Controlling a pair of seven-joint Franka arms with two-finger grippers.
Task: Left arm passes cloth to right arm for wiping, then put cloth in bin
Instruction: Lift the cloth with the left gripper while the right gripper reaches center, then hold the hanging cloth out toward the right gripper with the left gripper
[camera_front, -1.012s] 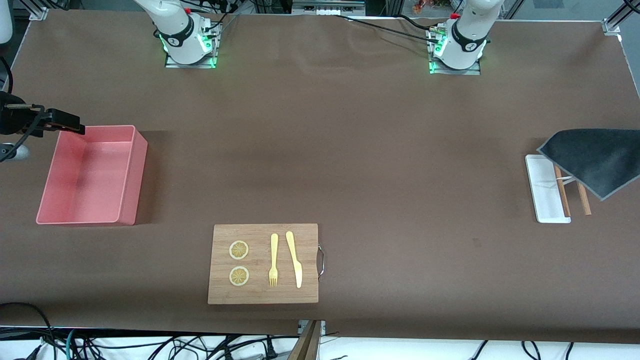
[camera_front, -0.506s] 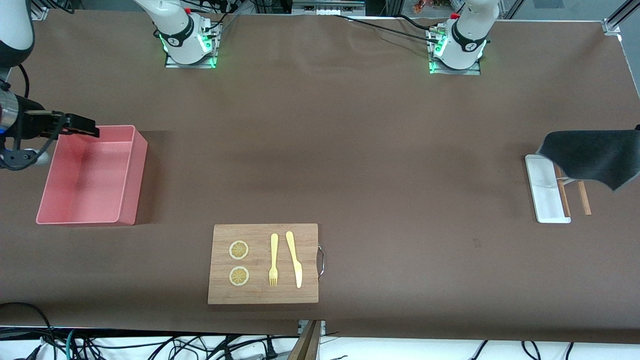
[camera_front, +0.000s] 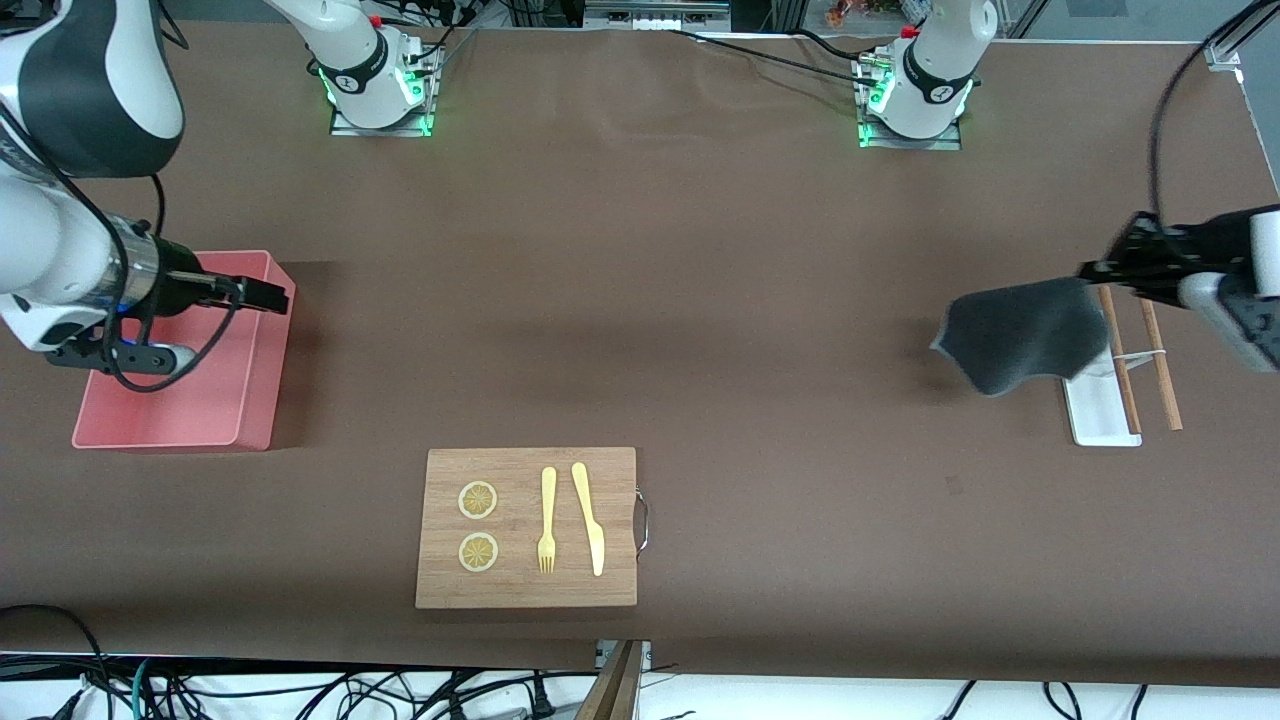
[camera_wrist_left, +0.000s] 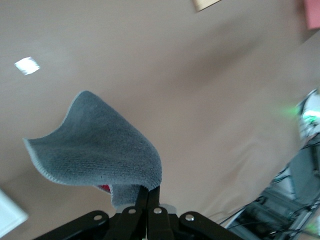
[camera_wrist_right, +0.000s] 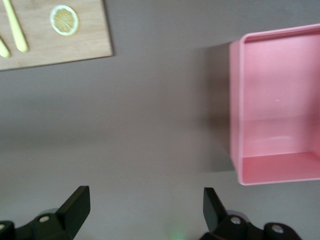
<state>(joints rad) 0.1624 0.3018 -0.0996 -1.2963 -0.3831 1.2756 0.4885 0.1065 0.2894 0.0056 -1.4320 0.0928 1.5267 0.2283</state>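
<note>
The cloth (camera_front: 1020, 335) hangs dark grey face out from my left gripper (camera_front: 1100, 270), which is shut on its edge over the white tray at the left arm's end of the table. In the left wrist view the cloth (camera_wrist_left: 95, 145) curls out from the closed left gripper (camera_wrist_left: 150, 192), with a sliver of its pink face showing underneath. The pink bin (camera_front: 200, 400) stands empty at the right arm's end. My right gripper (camera_front: 265, 297) is open and empty over the bin's wall that faces the table's middle. The right wrist view shows the open right gripper (camera_wrist_right: 145, 205) above bare table beside the bin (camera_wrist_right: 280, 100).
A wooden cutting board (camera_front: 527, 527) with a fork, a knife and two lemon slices lies near the front camera's edge of the table; its corner shows in the right wrist view (camera_wrist_right: 50, 30). A small rack with a white tray (camera_front: 1095, 405) and wooden rods stands below the left gripper.
My left gripper has carried the cloth from the table's end toward the middle. My right arm has swung in from the table's edge across the bin toward the middle.
</note>
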